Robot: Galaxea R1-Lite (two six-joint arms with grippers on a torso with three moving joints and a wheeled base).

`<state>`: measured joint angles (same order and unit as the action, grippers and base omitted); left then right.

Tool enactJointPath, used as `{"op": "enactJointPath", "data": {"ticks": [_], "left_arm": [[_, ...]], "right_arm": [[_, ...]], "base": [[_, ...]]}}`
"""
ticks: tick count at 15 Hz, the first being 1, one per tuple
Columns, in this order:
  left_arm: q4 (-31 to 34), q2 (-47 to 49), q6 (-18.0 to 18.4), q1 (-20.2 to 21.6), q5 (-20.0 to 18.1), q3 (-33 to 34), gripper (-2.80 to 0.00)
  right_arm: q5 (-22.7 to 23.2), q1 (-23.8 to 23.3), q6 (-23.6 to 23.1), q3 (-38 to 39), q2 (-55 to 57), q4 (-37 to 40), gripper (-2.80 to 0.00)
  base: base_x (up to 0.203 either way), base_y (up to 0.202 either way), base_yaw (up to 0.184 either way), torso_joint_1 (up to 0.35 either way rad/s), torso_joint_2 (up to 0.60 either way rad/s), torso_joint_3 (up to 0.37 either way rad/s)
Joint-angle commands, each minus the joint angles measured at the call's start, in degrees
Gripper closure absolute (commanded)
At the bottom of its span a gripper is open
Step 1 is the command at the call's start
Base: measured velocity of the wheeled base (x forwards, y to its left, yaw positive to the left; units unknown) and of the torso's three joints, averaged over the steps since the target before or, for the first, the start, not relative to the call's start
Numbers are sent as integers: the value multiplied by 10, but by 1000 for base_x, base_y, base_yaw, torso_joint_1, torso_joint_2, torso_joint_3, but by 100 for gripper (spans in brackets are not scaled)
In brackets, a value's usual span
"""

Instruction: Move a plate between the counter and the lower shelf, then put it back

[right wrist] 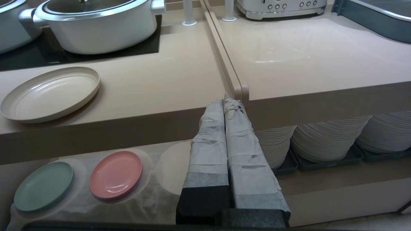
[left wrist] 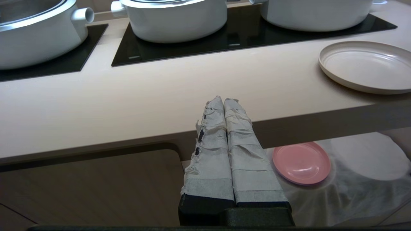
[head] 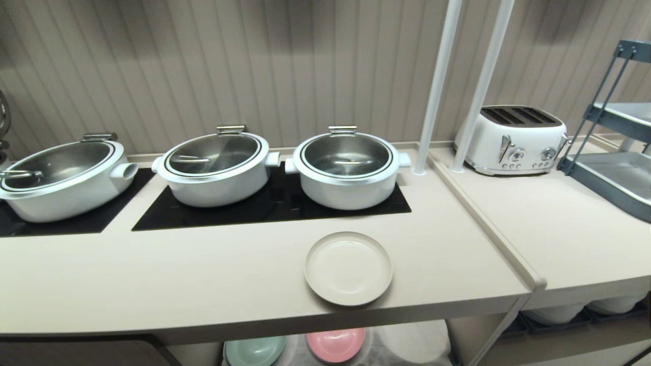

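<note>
The cream-beige plate point(head: 349, 268) lies flat near the front edge of the counter point(head: 152, 274), before the right-hand pot; it also shows as the plate point(left wrist: 366, 65) and the plate point(right wrist: 49, 93). Below the counter is the lower shelf point(right wrist: 154, 192), draped with white gauzy cloth. My left gripper point(left wrist: 223, 100) is shut and empty, held back in front of the counter edge, left of the plate. My right gripper point(right wrist: 223, 101) is shut and empty too, right of the plate near the counter's seam. Neither arm is in the head view.
Three white lidded pots point(head: 347, 170) stand on black hob panels point(head: 274, 206). A pink plate point(right wrist: 115, 175) and a mint-green plate point(right wrist: 43, 186) lie on the shelf cloth. White plate stacks point(right wrist: 324, 138) fill the bay to the right. A white toaster point(head: 511, 138) and a grey rack point(head: 610, 168) stand on the adjoining top.
</note>
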<state>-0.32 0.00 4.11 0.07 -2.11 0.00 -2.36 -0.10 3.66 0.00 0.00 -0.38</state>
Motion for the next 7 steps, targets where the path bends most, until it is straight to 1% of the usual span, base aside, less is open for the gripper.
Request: {"op": "enactJointPath", "data": {"ticks": [1,7], "left_arm": [[0,0,0,0,0,0,0],[0,0,0,0,0,0,0]], "right_arm": [[0,0,1,0,0,0,0],[0,0,0,0,0,-1,0]], "base": [[0,0,0,0,0,0],[0,0,0,0,0,0]]}}
